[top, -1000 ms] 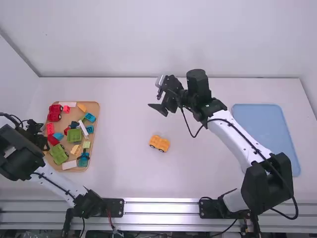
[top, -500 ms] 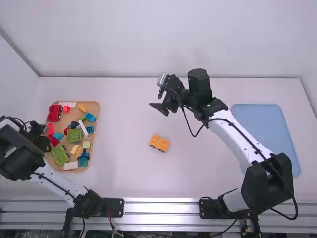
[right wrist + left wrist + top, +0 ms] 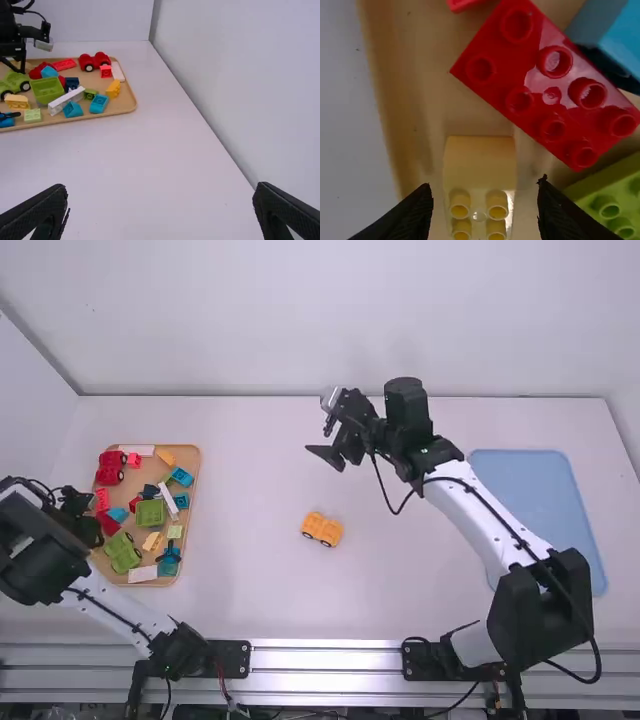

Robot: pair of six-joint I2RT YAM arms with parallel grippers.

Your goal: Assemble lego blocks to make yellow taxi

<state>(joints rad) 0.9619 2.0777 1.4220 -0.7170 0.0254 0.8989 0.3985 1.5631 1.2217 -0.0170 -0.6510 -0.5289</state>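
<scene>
The wheeled yellow base [image 3: 321, 529] sat alone on the white table [image 3: 260, 470], between the 2 arms. The left gripper [image 3: 484, 183] was over the tray [image 3: 194, 462], its 2 fingers spread on either side of a yellow block [image 3: 480, 162] with no grip on it, near a red block [image 3: 540, 85]. The right gripper [image 3: 161, 190] held nothing, its fingers wide apart, above the table beyond the base.

The step in hand looked like fetching 1 more yellow piece for the taxi. The next move called for lowering squarely, closing on the block and lifting it without nudging its red neighbour.
</scene>
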